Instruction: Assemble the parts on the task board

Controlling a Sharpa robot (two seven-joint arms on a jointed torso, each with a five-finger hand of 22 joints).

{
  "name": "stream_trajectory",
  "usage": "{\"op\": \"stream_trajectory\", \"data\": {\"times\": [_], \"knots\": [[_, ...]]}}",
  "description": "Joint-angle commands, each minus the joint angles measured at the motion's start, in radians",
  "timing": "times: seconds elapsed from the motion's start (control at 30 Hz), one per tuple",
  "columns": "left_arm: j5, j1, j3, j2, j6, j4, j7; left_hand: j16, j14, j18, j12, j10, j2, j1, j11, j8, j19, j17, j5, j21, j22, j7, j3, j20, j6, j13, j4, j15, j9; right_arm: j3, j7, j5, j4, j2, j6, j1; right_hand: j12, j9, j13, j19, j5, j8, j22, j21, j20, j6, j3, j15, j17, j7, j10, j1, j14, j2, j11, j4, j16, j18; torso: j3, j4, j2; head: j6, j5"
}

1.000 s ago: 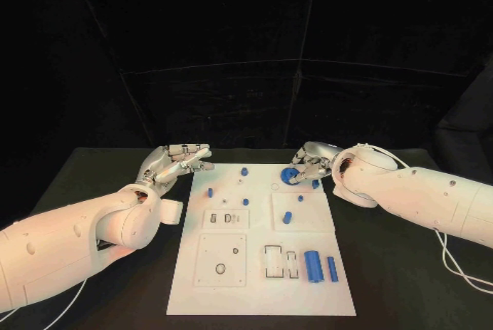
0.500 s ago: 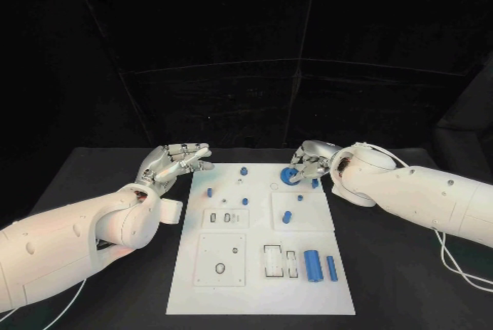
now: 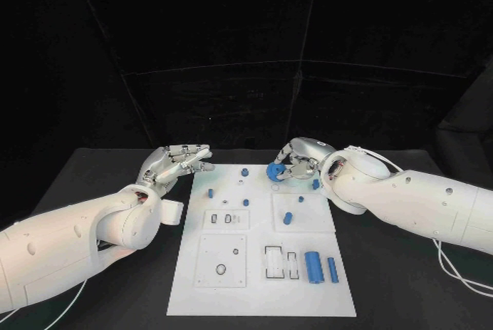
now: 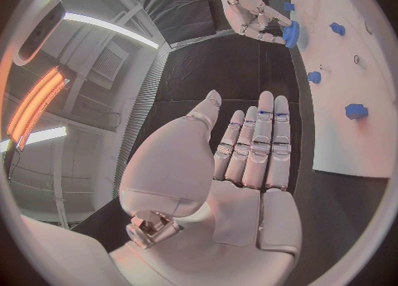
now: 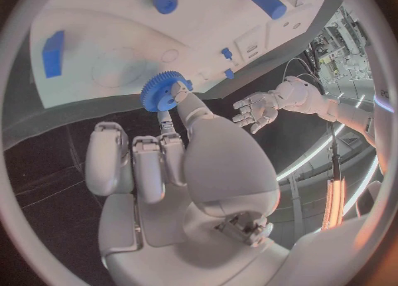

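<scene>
The white task board [image 3: 267, 287] lies mid-table with small blue pegs [image 3: 286, 217] and two blue cylinders [image 3: 312, 264] on it. My right hand [image 3: 300, 161] hovers over the board's far edge and pinches a blue gear [image 3: 276, 171] between thumb and fingers. The right wrist view shows the gear [image 5: 160, 91] at the fingertips, just above the board [image 5: 99, 14]. My left hand [image 3: 177, 161] floats beside the board's far left corner, fingers straight and close together, holding nothing. From the left wrist, that open hand [image 4: 245, 160] faces the right hand [image 4: 247, 8] and the gear [image 4: 290, 33].
Near the board's front are recessed slots [image 3: 276, 261] and a square plate with holes [image 3: 222, 259]. Another slotted plate [image 3: 225, 218] sits at mid-left. Black table [image 3: 102, 173] surrounds the board. A white cable [image 3: 462, 273] trails at the right.
My right hand has raised the blue gear off the board's far right part and carried it a little to the left. The left hand has stayed where it was.
</scene>
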Motion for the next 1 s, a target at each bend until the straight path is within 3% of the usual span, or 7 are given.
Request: {"op": "stream_trajectory", "data": {"times": [0.03,0.3,0.63,1.0], "knots": [[-0.005,0.001,0.001,0.001,0.012,0.003,0.005,-0.004,-0.001,0.006,-0.004,0.0,0.003,0.01,0.001,-0.004,0.009,0.002,0.005,-0.005,-0.001,0.008,0.001,0.001,-0.002,0.0,-0.005,0.004,0.0,0.001,0.011,-0.031,0.023,0.013,-0.064,0.002,0.003,0.002,0.099,0.005,0.008,-0.009,0.002,0.005,0.001,0.067,0.038,-0.006,0.135,-0.029,0.008,-0.022,0.079,-0.012,-0.001,0.029,0.006,-0.017,-0.0009,0.002,0.0,0.0,0.002],[-0.005,0.001,0.001,0.002,0.012,0.005,0.005,-0.004,-0.001,0.006,-0.004,0.0,0.003,0.01,0.001,-0.004,0.009,0.002,0.005,-0.005,-0.001,0.008,0.001,0.001,-0.002,0.0,-0.005,0.004,0.0,0.0,-0.014,-0.072,0.004,0.089,-0.064,0.0,0.001,0.001,0.099,0.005,0.01,-0.018,0.002,0.005,0.001,0.066,0.049,-0.005,0.134,-0.027,0.008,-0.034,0.079,-0.019,0.0,0.031,0.005,-0.017,-0.0019,0.0027,0.001,-0.002,0.007],[-0.005,0.001,0.001,0.004,0.013,0.004,0.004,-0.006,-0.001,0.006,-0.005,0.0,0.004,0.012,0.001,-0.004,0.01,0.002,0.005,-0.006,-0.002,0.008,0.003,0.001,-0.002,0.0,-0.008,0.004,0.0,-0.001,-0.033,-0.104,-0.075,0.19,-0.025,-0.011,-0.001,-0.001,0.097,0.004,0.009,-0.026,0.001,0.005,0.002,0.064,0.06,-0.004,0.131,-0.025,0.006,-0.04,0.078,-0.022,0.002,0.03,0.004,-0.017,-0.0005,0.0012,0.001,-0.004,0.011],[-0.005,0.002,0.001,0.006,0.013,0.003,0.004,-0.006,-0.001,0.006,-0.005,0.0,0.004,0.012,0.001,-0.004,0.01,0.002,0.005,-0.006,-0.002,0.008,0.003,0.001,-0.002,0.0,-0.008,0.004,0.0,-0.001,-0.045,-0.124,-0.125,0.238,0.014,-0.023,-0.005,-0.001,0.095,0.003,0.002,-0.039,-0.001,0.004,0.005,0.059,0.073,-0.001,0.127,-0.021,0.004,-0.055,0.077,-0.032,0.005,0.032,0.002,-0.016,0.0005,-0.0012,0.001,-0.007,0.016]]}}
